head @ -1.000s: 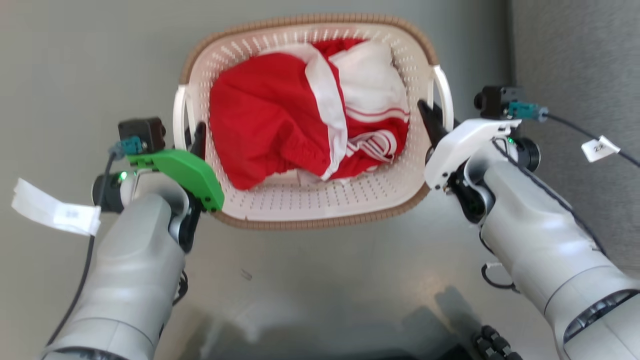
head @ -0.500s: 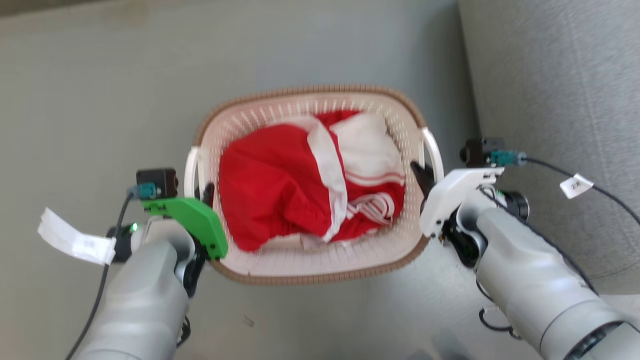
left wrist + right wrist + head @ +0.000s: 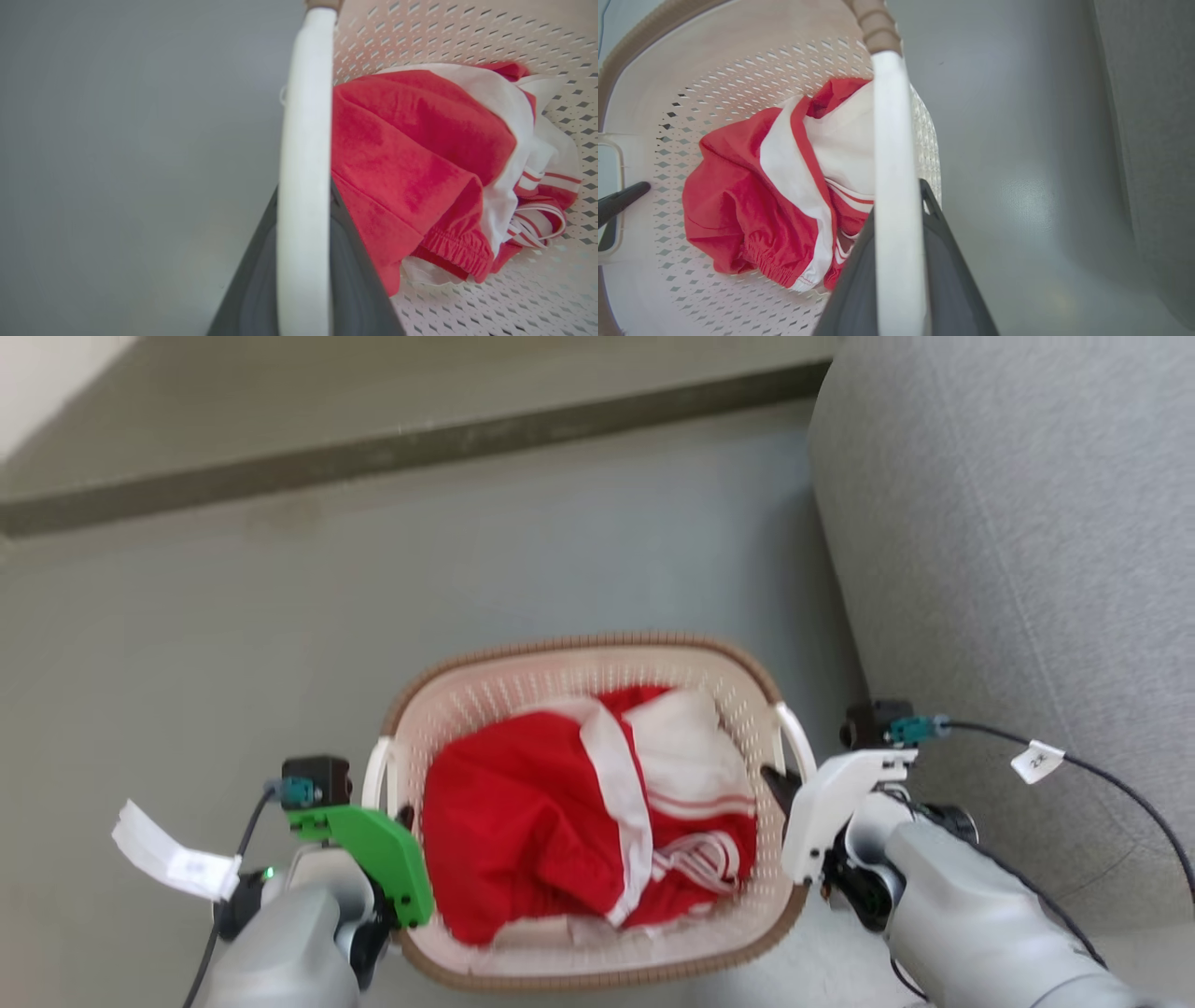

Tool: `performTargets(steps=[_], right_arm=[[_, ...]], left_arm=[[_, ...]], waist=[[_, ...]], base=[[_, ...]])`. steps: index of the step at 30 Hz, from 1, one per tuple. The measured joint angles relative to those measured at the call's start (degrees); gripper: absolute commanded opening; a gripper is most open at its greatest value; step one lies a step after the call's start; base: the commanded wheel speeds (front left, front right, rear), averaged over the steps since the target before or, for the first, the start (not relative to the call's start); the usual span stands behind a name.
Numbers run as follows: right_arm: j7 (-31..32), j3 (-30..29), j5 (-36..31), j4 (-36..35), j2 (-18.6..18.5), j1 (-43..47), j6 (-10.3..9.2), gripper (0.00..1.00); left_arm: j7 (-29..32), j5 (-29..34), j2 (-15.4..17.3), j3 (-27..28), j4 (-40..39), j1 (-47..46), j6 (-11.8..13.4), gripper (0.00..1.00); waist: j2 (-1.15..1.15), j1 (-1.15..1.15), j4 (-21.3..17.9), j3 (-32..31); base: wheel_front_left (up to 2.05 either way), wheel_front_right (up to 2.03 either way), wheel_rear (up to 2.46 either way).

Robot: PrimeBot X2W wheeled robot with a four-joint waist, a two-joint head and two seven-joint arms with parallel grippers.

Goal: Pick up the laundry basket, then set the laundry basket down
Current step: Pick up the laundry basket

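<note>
Left gripper (image 3: 403, 818) has its fingers (image 3: 357, 284) slid under the left handle (image 3: 303, 163) of the basket (image 3: 579, 645). The white bar lies along them, and they are closed on it. Right gripper (image 3: 771, 777) sits the same way under the right handle (image 3: 896, 186), with dark fingers (image 3: 950, 284) showing on both sides of the bar, and is closed on it too.

On the right, a grey sofa (image 3: 1008, 523) runs from near to far. Grey floor (image 3: 233, 635) spreads left of it, out to a dark strip (image 3: 373, 453) along the far edge. The basket is near me, between my two arms and just left of the sofa. It may be clear of the floor, but from above I can't be sure. Red-and-white clothing (image 3: 504, 840) is bunched inside, more red to the left and white to the right. A paper tag (image 3: 173, 861) hangs off my left wrist cable and a smaller tag (image 3: 1036, 762) off the right one.
</note>
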Motion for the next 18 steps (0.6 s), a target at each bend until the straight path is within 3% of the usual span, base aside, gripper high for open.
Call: performTargets(steps=[18], right_arm=[[6.37, 2.74, 3.14, 0.97, 0.07, 6.14, -0.07, 0.0]], left_arm=[[6.3, -4.72, 0.15, -3.28, -0.81, 7.2, 0.0, 0.0]], waist=[[0.0, 0.0, -0.38, -13.64]], base=[[0.0, 0.0, 0.0]])
